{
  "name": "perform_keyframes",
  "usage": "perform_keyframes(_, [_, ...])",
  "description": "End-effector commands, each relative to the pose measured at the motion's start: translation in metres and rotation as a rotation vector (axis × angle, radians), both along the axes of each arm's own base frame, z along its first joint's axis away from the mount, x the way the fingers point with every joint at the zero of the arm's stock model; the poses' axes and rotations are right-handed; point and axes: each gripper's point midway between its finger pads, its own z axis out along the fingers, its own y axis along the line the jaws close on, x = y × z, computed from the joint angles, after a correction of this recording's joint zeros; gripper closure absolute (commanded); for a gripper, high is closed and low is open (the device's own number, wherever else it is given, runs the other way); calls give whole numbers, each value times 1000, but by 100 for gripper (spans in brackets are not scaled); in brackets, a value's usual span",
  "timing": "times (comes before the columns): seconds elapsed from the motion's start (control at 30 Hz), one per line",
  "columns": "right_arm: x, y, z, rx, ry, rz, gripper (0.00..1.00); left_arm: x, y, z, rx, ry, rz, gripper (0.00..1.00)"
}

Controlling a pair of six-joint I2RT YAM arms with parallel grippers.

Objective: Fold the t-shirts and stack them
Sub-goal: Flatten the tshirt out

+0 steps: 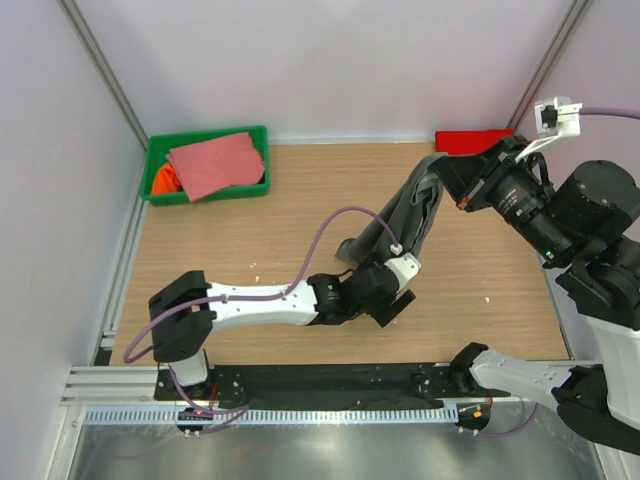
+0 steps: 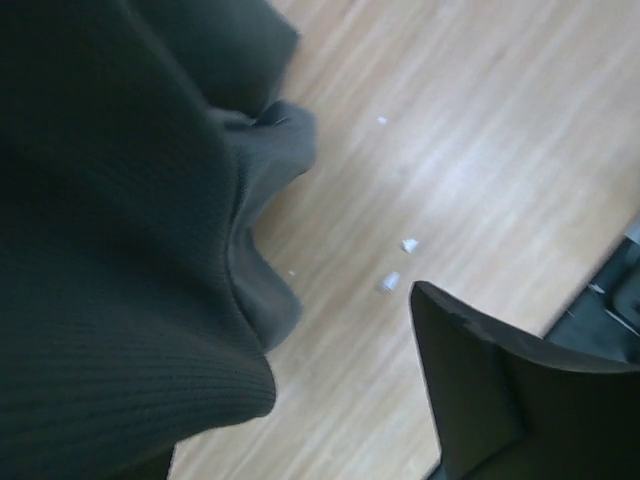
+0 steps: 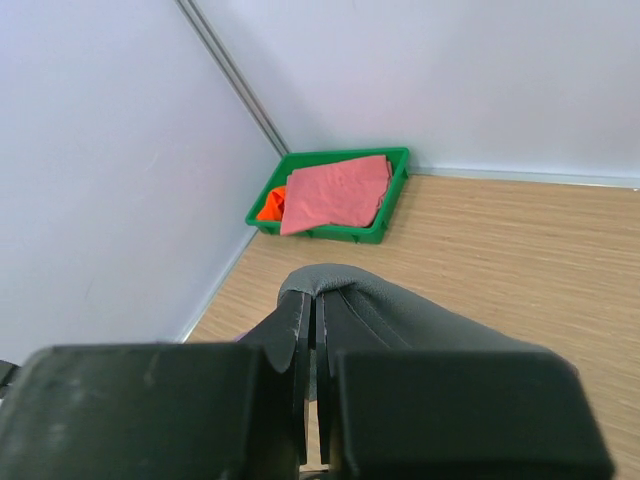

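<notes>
A dark grey t-shirt (image 1: 400,215) hangs in a long drape from my right gripper (image 1: 447,178), its lower end resting on the wooden table. In the right wrist view the right gripper (image 3: 318,305) is shut on a fold of the grey t-shirt (image 3: 430,310). My left gripper (image 1: 393,300) sits low beside the shirt's lower end and is open. In the left wrist view the grey cloth (image 2: 120,250) fills the left half and covers one finger; the other finger (image 2: 490,390) stands apart with bare table between. A salmon-pink t-shirt (image 1: 215,163) lies over an orange one (image 1: 163,180).
The green bin (image 1: 255,135) holding the pink and orange shirts stands at the back left by the wall. A red shirt (image 1: 470,140) lies at the back right. White walls and metal posts close in the table. Small white crumbs (image 2: 408,245) lie on the wood.
</notes>
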Motion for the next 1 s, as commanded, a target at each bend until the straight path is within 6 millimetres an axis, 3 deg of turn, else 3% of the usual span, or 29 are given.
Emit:
perform_keyframes(0.0, [-13, -9, 27, 85, -44, 1, 99, 46, -1, 18, 1, -131, 145, 20])
perform_keyframes(0.1, [-16, -12, 29, 88, -47, -4, 99, 63, 7, 11, 21, -125, 193, 52])
perform_keyframes(0.13, [-16, -13, 29, 87, -46, -5, 99, 68, 12, 8, 45, -125, 214, 86])
perform_keyframes(0.17, [-17, -14, 29, 82, -47, -10, 99, 76, 20, 8, 61, -128, 244, 100])
perform_keyframes(0.3, [-12, -23, 18, 35, -31, -61, 99, 91, 51, 27, 95, -157, 306, 100])
perform_keyframes(0.33, [-5, -31, 7, 7, -3, -124, 99, 98, 63, 49, 66, -171, 327, 100])
perform_keyframes(0.4, [8, -38, -6, -22, 43, -204, 99, 103, 79, 68, 73, -181, 304, 100])
perform_keyframes(0.47, [19, -46, -15, -44, 80, -284, 99, 118, 109, 104, 43, -183, 317, 100])
perform_keyframes(0.57, [49, -38, -28, -142, 96, -346, 99, 147, 161, 155, 15, -182, 383, 100])
perform_keyframes(0.6, [58, -36, -31, -163, 97, -365, 99, 153, 178, 185, 7, -195, 418, 100])
perform_keyframes(0.63, [76, -27, -33, -182, 87, -387, 99, 168, 201, 200, 27, -221, 465, 100])
perform_keyframes(0.67, [85, -27, -32, -218, 66, -407, 99, 174, 210, 212, 44, -244, 472, 100])
perform_keyframes(0.7, [98, -27, -31, -223, 57, -422, 99, 176, 219, 241, 23, -284, 478, 100])
perform_keyframes(0.77, [122, -18, -22, -204, 31, -410, 99, 185, 237, 268, 54, -358, 496, 100])
perform_keyframes(0.8, [130, -28, -8, -172, 11, -435, 99, 184, 245, 291, 39, -405, 515, 100])
perform_keyframes(0.87, [144, -24, -5, -156, 8, -415, 99, 184, 262, 311, 74, -463, 556, 100])
perform_keyframes(0.97, [144, -24, 0, -159, -20, -384, 99, 170, 281, 334, 23, -508, 619, 100])
